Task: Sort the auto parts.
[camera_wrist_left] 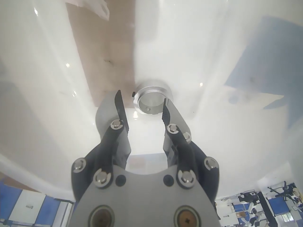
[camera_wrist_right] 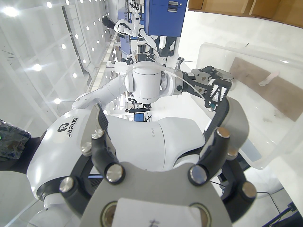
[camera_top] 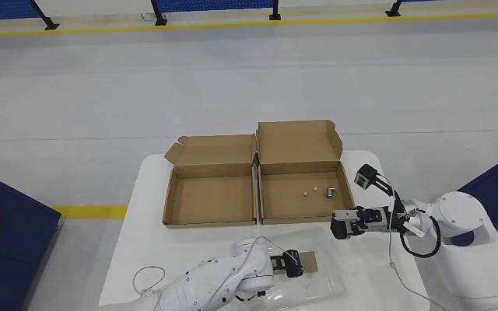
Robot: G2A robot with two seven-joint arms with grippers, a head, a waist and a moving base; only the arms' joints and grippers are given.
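Count 2 open cardboard boxes side by side, 3 small metal parts in the right one; find left gripper spread about 1 metal ring in the clear bin, right gripper open, holding nothing, beside that bin.

- The top camera sits above the arms, looking steeply down on the tabletop and out over the floor beyond. The two open cardboard boxes lie mid-frame, fairly far off.
- The left wrist camera peers along the left claw down into the clear bin, very near its bottom.
- The right wrist camera, behind the right claw, faces back across the same bin toward the left arm. An edge of the boxes shows there too.
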